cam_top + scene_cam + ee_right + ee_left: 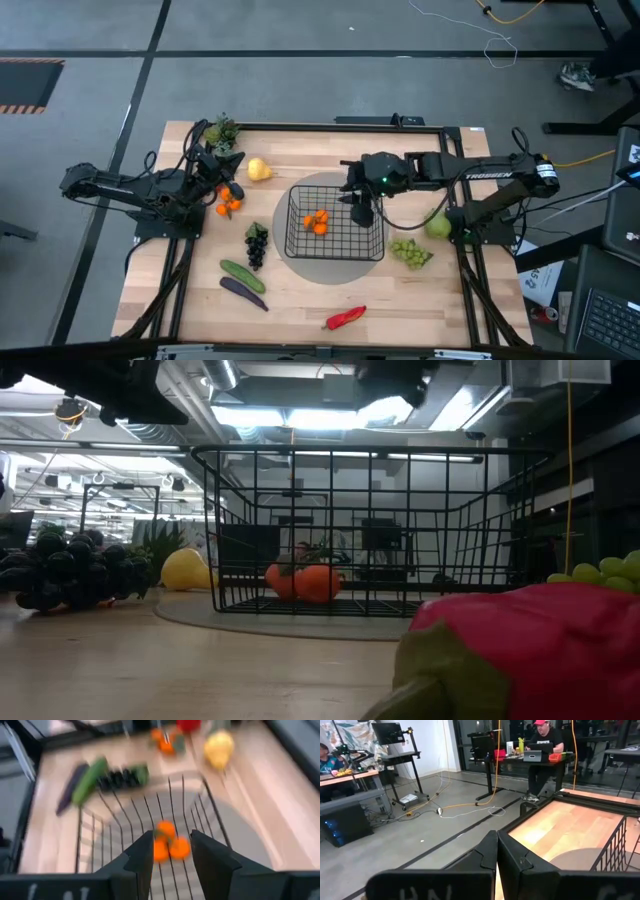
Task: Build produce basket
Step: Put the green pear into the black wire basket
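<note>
The red pepper [530,650] lies nearest the low camera, filling the near corner of that view; on the table it sits on the near side of the basket [334,224], well apart from it. The basket serves as the landmark: it stands on a grey round mat [300,262] at the table's centre, where both arms can plausibly reach it.

Inside the basket lies one cluster of oranges [317,222], below and to the left of the right gripper [360,212], which hangs over the basket's right half. Its fingers [142,857] stand parted with nothing between them, and the oranges rest on the mesh floor beyond them; this reads as a release just made.

Left of the basket: a second orange cluster [228,205], the pear [259,170], dark grapes [256,244], cucumber [243,276] and eggplant [243,293]. Right of the basket: green grapes [411,251] and the green apple [438,227]. These await loading.

The left gripper [226,186] waits left of the basket, beside the second orange cluster, fingers pressed together and empty.

Legible writing: "TROSSEN" [488,175] on the right arm. No other text can be read.
</note>
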Controlling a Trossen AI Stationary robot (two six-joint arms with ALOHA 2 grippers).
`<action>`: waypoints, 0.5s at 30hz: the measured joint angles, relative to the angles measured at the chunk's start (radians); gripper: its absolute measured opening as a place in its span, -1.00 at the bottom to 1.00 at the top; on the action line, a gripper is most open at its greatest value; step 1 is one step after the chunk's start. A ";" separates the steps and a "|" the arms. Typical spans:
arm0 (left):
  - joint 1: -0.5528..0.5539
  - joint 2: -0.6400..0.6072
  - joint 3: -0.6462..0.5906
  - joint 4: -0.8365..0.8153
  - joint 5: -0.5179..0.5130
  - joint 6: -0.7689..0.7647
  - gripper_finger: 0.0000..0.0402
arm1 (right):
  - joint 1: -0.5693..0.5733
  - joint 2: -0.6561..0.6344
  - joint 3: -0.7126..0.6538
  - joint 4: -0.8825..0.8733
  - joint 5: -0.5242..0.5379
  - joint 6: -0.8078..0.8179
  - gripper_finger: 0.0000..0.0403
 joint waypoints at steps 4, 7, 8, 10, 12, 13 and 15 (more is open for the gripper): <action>0.000 0.000 0.000 -0.001 0.000 -0.008 -1.00 | -0.002 -0.003 0.000 -0.245 -0.001 0.083 -0.38; 0.000 0.000 0.000 -0.001 0.000 -0.035 -1.00 | -0.003 -0.008 0.000 -0.423 0.016 0.194 -0.40; 0.000 0.000 0.000 -0.001 0.000 -0.047 -1.00 | -0.003 -0.009 0.000 -0.479 0.028 0.230 -0.41; 0.000 0.000 0.000 -0.001 0.000 -0.058 -1.00 | -0.003 -0.011 0.000 -0.588 0.041 0.300 -0.41; 0.000 0.000 0.000 -0.001 0.000 -0.058 -1.00 | -0.003 -0.014 0.000 -0.739 0.068 0.367 -0.41; 0.000 0.000 0.000 -0.001 0.000 -0.058 -1.00 | -0.003 -0.016 0.000 -0.825 0.087 0.410 -0.41; 0.000 0.000 0.000 -0.002 0.000 -0.067 -1.00 | -0.003 -0.020 -0.003 -0.955 0.128 0.522 -0.41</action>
